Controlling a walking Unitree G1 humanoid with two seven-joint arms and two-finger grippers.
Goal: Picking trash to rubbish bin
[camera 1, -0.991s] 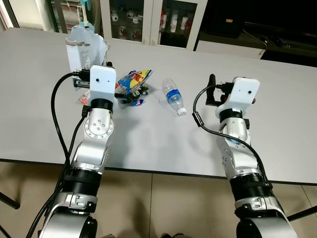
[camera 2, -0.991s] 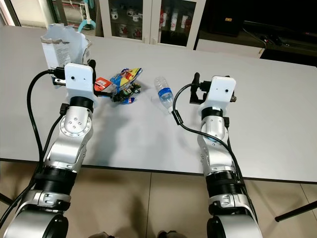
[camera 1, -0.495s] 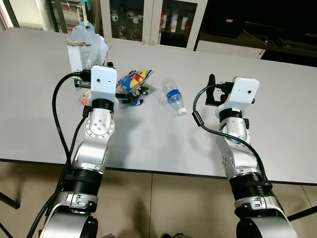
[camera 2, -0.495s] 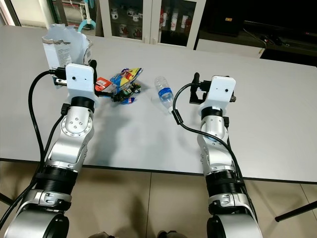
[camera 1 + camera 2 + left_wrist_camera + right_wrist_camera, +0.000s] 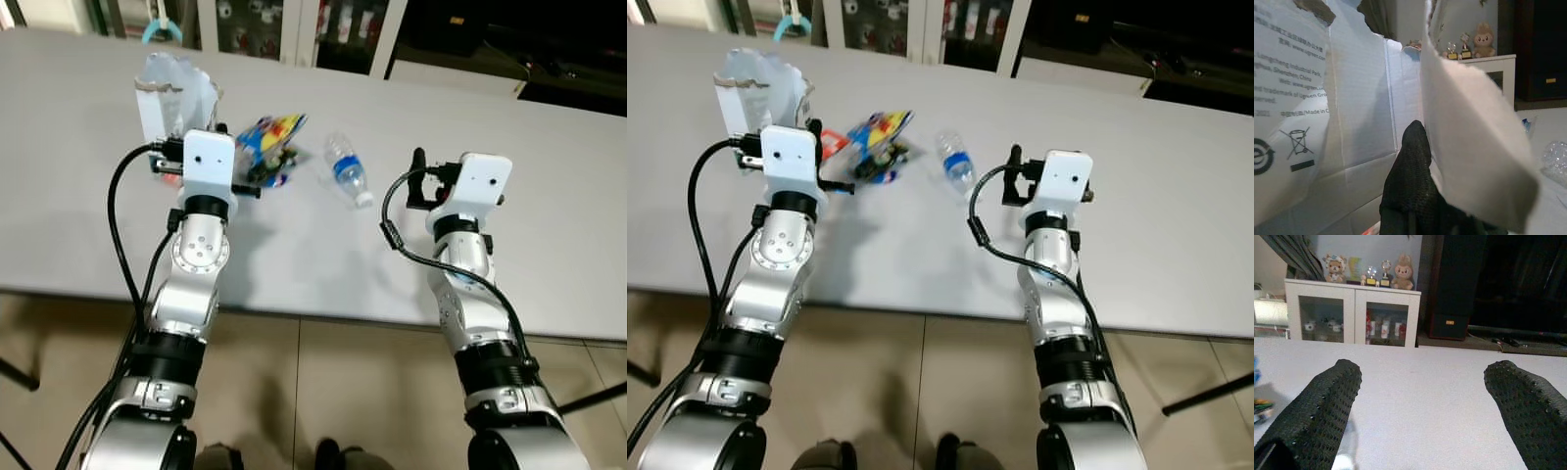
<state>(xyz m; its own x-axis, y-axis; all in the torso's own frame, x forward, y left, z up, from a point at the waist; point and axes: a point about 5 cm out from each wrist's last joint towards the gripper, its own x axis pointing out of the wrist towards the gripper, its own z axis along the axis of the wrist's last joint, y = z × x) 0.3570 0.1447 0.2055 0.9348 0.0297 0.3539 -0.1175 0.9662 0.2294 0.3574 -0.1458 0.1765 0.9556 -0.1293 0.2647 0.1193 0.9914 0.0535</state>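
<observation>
So the big pale grey worktop [image 5: 549,225] carries everything here. Far left on it stands a torn white cardboard box [image 5: 168,93], open top up, which looks like just another bit of trash. No rubbish bin anywhere I can spot, so I'd guess the carrying part comes later.

Just right of the box is a pile of colourful crumpled snack wrappers [image 5: 266,147], and right of that a clear plastic water bottle with a blue label [image 5: 348,176] lying on its side, cap end pointing near-right. All bunched together, easy pickings.

The left end effector [image 5: 1410,166] is stretched forward right up against the box. From the wrist camera one black finger pokes inside the torn wall, so it seems to be pinching that wall, but I can't tell if it's actually clamped. The right end effector [image 5: 1420,401] hovers over bare worktop well right of the bottle, forearm about level, fingers spread wide, holding nothing.
</observation>
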